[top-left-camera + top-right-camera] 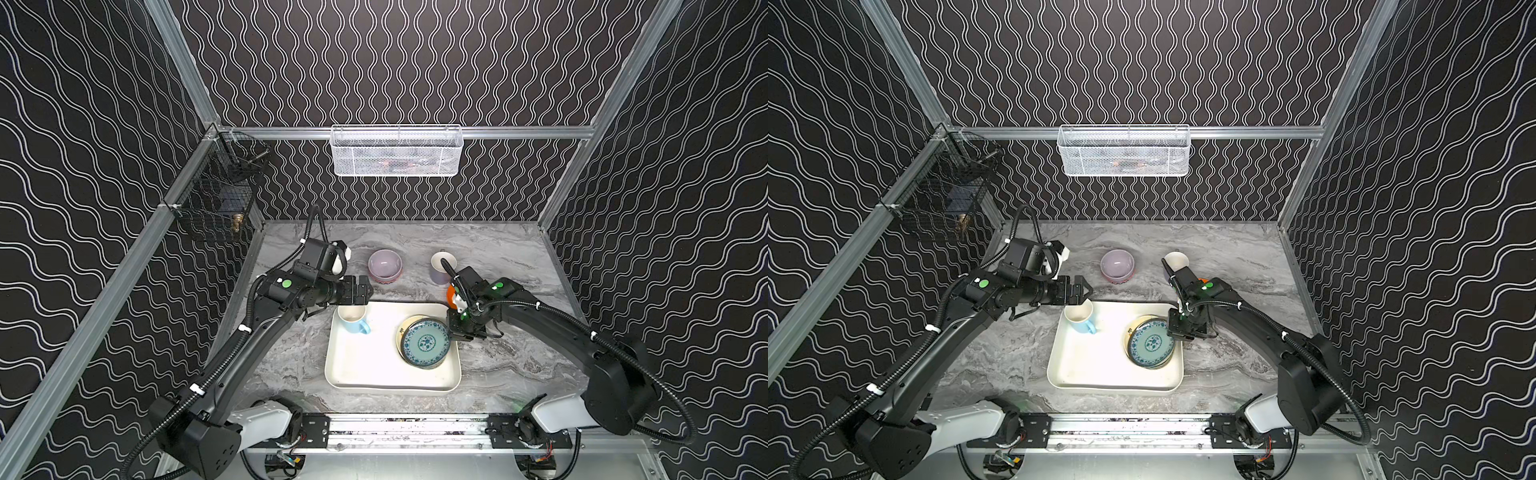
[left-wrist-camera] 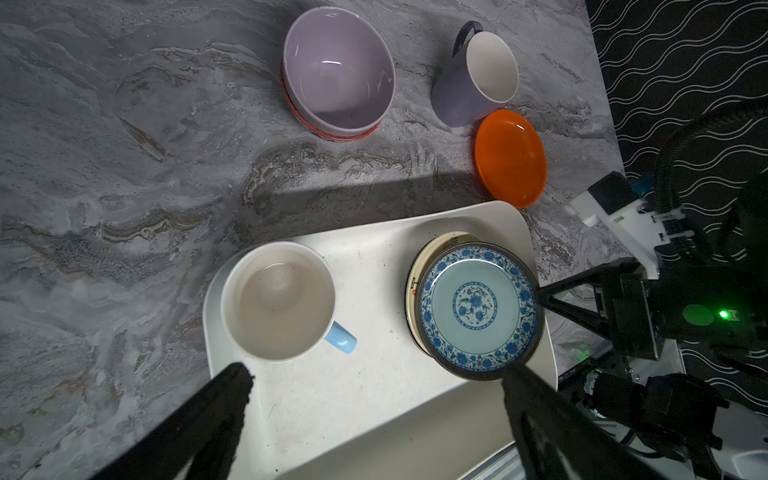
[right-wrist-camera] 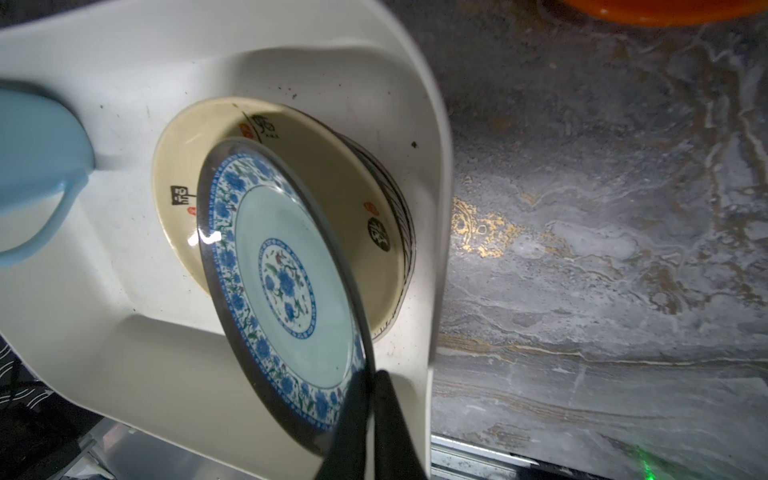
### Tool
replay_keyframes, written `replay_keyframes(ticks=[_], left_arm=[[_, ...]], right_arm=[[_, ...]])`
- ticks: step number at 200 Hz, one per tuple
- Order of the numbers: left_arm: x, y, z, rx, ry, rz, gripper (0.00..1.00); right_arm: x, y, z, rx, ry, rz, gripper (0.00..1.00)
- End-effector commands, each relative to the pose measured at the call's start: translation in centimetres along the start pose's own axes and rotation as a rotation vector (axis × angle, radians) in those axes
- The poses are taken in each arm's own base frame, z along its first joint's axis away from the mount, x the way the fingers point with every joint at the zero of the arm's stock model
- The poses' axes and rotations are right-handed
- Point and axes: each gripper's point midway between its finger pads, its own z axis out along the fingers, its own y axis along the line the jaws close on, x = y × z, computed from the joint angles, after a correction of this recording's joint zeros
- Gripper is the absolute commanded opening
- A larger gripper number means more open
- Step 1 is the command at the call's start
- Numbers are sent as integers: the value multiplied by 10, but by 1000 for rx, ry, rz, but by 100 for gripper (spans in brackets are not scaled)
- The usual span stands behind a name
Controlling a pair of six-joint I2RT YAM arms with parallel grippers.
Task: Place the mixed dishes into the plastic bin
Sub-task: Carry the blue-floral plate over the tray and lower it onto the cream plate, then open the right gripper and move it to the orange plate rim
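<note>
My right claw (image 3: 374, 376) pinches the blue plate (image 3: 286, 282) by its rim, tilted over the yellow plate (image 3: 332, 199) in the bin (image 3: 291, 54). I should lower it flat before letting go, so it nests without sliding. My left claw (image 2: 378, 370) hangs wide near the mug (image 2: 278, 299). The yellow plate's black characters and red seals I can't read.

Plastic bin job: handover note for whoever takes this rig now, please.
Left pincer: open near the light blue mug.
Right pincer: shut on the blue-patterned plate rim, tilted over the pale yellow plate.
Done: light blue mug and pale yellow plate in the plastic bin.
Left: release that plate; bin lavender bowl nested in red-orange bowl, lavender-grey mug, orange plate, all on the table.
</note>
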Motion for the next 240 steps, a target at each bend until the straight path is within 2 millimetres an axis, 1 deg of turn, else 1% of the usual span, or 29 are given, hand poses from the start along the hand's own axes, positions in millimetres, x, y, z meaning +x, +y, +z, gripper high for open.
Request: replay_keyframes(ticks=[1, 14, 29, 91, 131, 158, 162, 176, 180, 191, 194, 212, 229, 240], left_arm=[[-2, 0, 2, 1, -6, 10, 98], [-1, -1, 4, 9, 0, 17, 99], [0, 0, 7, 9, 6, 14, 99], [-1, 2, 10, 8, 8, 24, 98], [5, 3, 15, 14, 30, 26, 99], [7, 5, 16, 9, 38, 28, 98], [8, 5, 16, 9, 39, 28, 99], [8, 5, 16, 9, 40, 30, 99], [8, 5, 16, 7, 41, 31, 99], [8, 5, 16, 7, 42, 32, 99], [8, 5, 16, 5, 42, 32, 99], [7, 6, 16, 3, 40, 32, 99], [6, 5, 17, 7, 40, 32, 99], [5, 4, 19, 12, 41, 33, 99]], right_arm=[[-1, -1, 3, 18, 10, -12, 12], [-1, -1, 6, 23, 23, -12, 15], [-1, -3, 11, 37, 40, -11, 17], [-8, -6, 24, 78, 60, -32, 18], [-15, -3, 30, 84, 68, -39, 20], [-17, -2, 34, 87, 77, -48, 24], [-17, -2, 35, 87, 81, -51, 27], [-17, -2, 37, 88, 88, -53, 28], [-17, -1, 37, 88, 90, -55, 30], [-18, -1, 39, 88, 94, -59, 31], [-18, -1, 39, 90, 96, -60, 34], [-21, 1, 37, 92, 97, -65, 35], [-27, 5, 28, 91, 72, -77, 35], [-33, 7, 18, 89, 47, -87, 35]])
